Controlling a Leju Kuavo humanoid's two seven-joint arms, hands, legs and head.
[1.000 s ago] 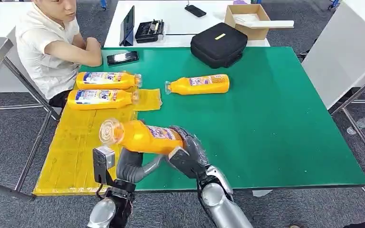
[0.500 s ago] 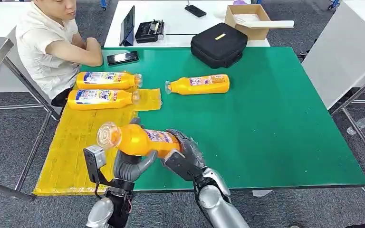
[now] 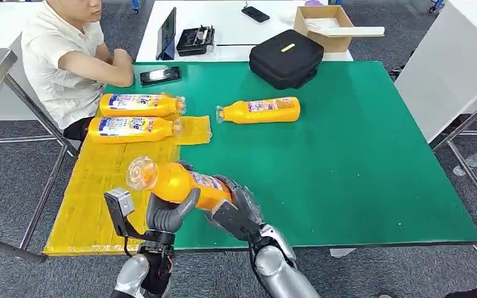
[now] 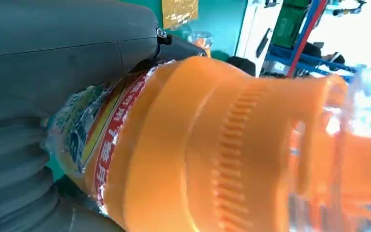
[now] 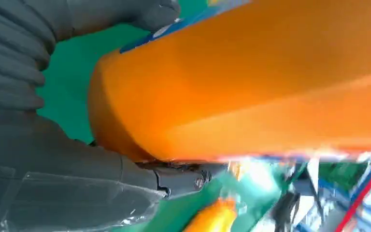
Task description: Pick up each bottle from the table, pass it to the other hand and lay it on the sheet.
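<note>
An orange bottle (image 3: 177, 182) with a clear cap hangs above the table's front edge, cap end over the yellow sheet (image 3: 93, 186). My right hand (image 3: 236, 210) grips its base end. My left hand (image 3: 169, 211) wraps it from below near the middle, thumb up along its side. The left wrist view has the bottle (image 4: 212, 145) pressed against my left hand (image 4: 53, 58). In the right wrist view its base (image 5: 251, 87) sits in my right hand (image 5: 53, 169). Two more bottles (image 3: 140, 104) (image 3: 133, 128) lie on the sheet's far end. Another bottle (image 3: 259, 110) lies on the green table (image 3: 348, 161).
A person in a white shirt (image 3: 56, 62) sits at the far left corner, forearm on the table. A phone (image 3: 159, 75) and a black case (image 3: 286, 58) lie along the far edge. Behind stands a white table with a cardboard box (image 3: 326, 25).
Both hands and the bottle have drifted left, nearer the sheet. My left hand's fingers have closed up around the bottle from below.
</note>
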